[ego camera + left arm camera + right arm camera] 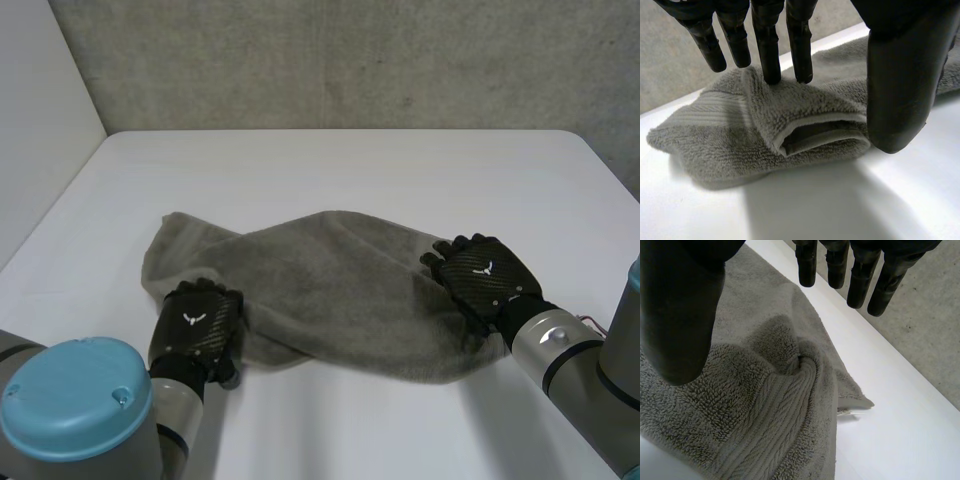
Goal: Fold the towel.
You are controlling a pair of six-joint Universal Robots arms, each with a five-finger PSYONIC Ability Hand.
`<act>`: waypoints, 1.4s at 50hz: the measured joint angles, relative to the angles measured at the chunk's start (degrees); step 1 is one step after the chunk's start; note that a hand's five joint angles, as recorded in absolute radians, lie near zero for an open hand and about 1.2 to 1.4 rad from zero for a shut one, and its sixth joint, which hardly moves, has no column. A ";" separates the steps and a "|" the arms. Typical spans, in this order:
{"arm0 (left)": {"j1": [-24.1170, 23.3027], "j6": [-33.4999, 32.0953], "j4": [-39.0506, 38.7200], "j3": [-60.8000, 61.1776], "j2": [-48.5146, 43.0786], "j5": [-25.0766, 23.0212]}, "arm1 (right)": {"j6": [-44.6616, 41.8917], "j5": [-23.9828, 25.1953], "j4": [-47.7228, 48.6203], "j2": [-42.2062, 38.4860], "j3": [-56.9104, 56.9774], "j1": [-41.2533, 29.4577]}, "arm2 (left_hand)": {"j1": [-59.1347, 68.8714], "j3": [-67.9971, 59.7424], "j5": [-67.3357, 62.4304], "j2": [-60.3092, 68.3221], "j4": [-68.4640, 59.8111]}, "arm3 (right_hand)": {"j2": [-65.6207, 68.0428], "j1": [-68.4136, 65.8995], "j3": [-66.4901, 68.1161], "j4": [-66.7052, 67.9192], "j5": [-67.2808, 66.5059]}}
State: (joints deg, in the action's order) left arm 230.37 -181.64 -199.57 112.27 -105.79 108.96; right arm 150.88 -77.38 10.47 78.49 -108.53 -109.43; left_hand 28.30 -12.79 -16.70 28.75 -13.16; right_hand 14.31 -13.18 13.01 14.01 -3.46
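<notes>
Grey terry towel (320,290) lies rumpled and partly doubled over on the white bench (350,170), stretching from the left robot hand (197,330) at its near left end to the right robot hand (487,277) at its right end. The left robot hand has straight fingers (771,55), two tips touching the top of a folded-over flap (its hem gapes in a loop), with the thumb (900,90) just beside that flap and nothing gripped. The right robot hand is likewise spread, its fingers (860,285) straight above the towel's edge and its thumb (680,315) over the crumpled pile, holding nothing.
</notes>
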 measured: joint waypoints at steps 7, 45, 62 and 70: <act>0.97 -3.38 -3.92 -1.65 -3.10 0.35 | -0.02 -0.31 1.10 -1.75 -0.02 0.01 | 0.00 0.00 0.00 0.00 0.00 | 0.00 0.00 0.00 0.00 0.02; 8.65 -5.99 2.40 -3.54 4.17 -6.50 | 1.17 -2.34 2.44 -3.56 -1.05 -1.92 | -0.28 0.00 0.49 -0.27 0.00 | 0.00 0.00 0.00 0.00 0.00; 9.02 -4.39 0.72 -3.59 -0.06 -7.06 | 1.17 -2.26 2.45 -3.60 -1.38 -1.93 | 3.90 0.00 -5.57 3.11 0.00 | 0.00 0.00 0.00 0.00 0.00; 8.41 -4.48 0.34 -2.09 0.17 -6.90 | 1.17 -2.14 2.45 -3.60 -1.49 -1.88 | 3.79 0.00 -5.24 3.05 0.00 | 0.00 0.00 0.00 0.00 0.00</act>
State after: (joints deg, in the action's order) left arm 238.78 -186.12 -199.23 110.18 -105.62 102.06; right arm 152.05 -79.52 12.92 74.89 -110.02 -111.31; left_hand 32.09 -12.79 -21.94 31.80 -13.16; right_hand 14.31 -13.18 13.01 14.01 -3.46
